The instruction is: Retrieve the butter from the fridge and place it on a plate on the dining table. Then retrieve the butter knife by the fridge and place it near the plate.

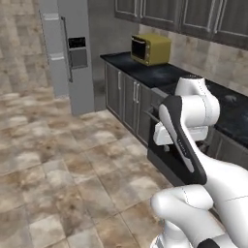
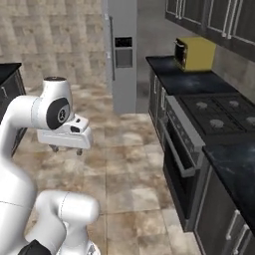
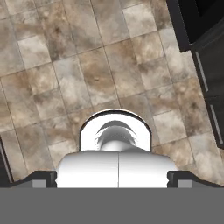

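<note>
Here the gripper (image 2: 66, 148) hangs over bare floor tiles (image 3: 87, 78), its jaws spread wide with nothing between them. Well ahead of it stands one fridge (image 1: 72, 53), upright, its long axis vertical, doors open, one dark bar handle (image 1: 66, 48) running up and down beside the black display panel (image 1: 77, 43). Off to the gripper's right runs the black counter (image 2: 189, 82), bearing one yellow microwave (image 2: 194, 53).

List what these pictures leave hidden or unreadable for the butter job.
- Fridge contents: hidden behind the open near door in both base views, so the butter can't be seen.
- Fridge top: cut off by the upper edge in both base views.
- Gripper: fingertips small in the right base view; in the hand view they sit wide apart at the bottom corners.
</note>
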